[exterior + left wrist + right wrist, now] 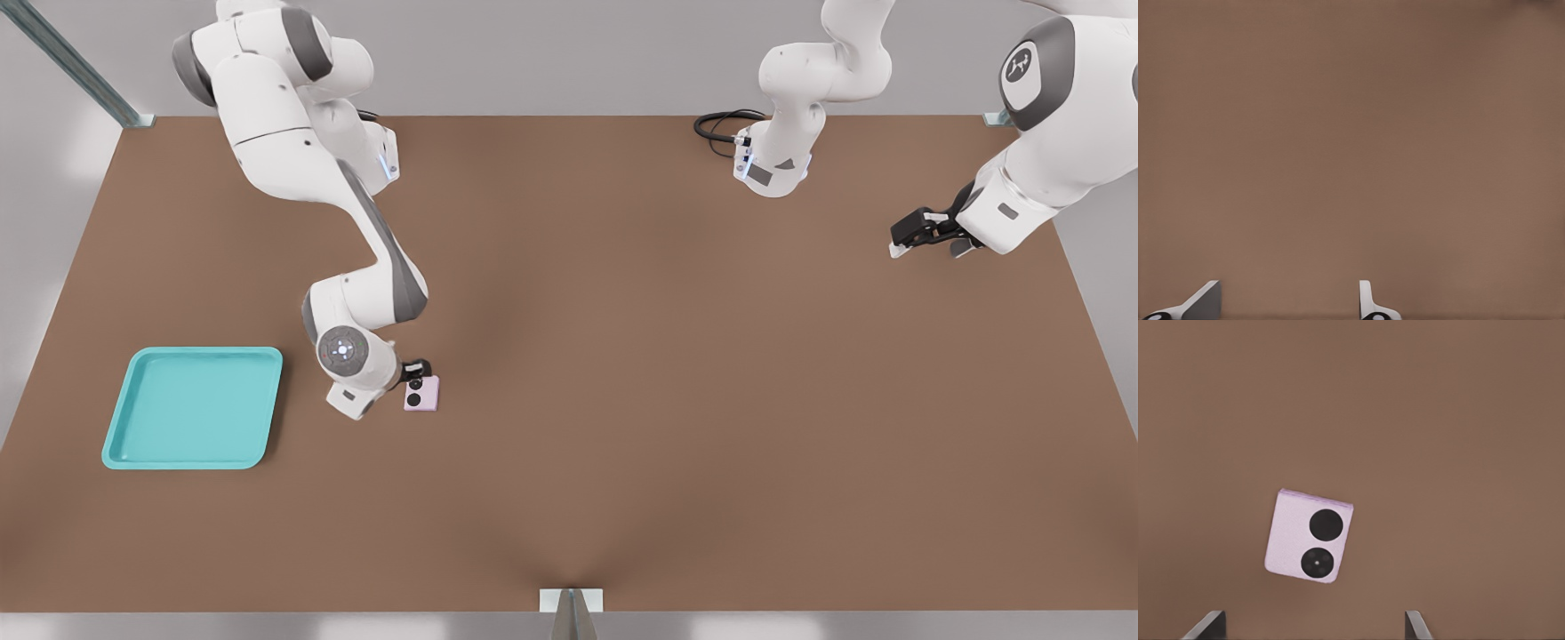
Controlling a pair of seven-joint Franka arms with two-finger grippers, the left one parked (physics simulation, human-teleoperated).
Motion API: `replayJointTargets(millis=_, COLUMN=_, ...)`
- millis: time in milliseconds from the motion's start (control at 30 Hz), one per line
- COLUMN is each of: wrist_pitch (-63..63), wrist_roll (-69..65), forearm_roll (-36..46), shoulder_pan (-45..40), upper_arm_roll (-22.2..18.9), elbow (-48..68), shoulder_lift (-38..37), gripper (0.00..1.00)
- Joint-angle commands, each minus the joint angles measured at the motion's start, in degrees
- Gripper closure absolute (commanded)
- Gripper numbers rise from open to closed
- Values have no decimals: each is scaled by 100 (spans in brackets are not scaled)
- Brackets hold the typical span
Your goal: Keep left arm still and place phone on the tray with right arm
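You have a wide brown flat desk [622, 400] carrying everything. The white jointed right arm with grey bands [293, 133] reaches down from the far left toward the middle-left of the desk. The flat turquoise square tray with a low rim [120, 436] lies near the left edge, well apart from the phone. The black two-finger claw [416, 371] hangs just above the phone, fingers spread wide and holding nothing. The small pale pink folded phone with two black lenses [1309, 535] lies flat on the desk, right of the tray.
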Motion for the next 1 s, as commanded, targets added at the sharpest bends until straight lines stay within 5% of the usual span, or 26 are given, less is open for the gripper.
replayJointTargets(millis=0, wrist_pitch=1406, wrist_roll=2075, forearm_roll=-55, shoulder_pan=53, upper_arm_roll=0, elbow=-80, shoulder_lift=165, gripper=0)
replayJointTargets(millis=333, wrist_pitch=2733, wrist_roll=2172, forearm_roll=-20, shoulder_pan=-78, upper_arm_roll=18, elbow=-862, shoulder_lift=438, gripper=0)
replayJointTargets(millis=967, wrist_pitch=2777, wrist_roll=2181, forearm_roll=-2, shoulder_pan=-105, upper_arm_roll=97, elbow=-941, shoulder_lift=649, gripper=0)
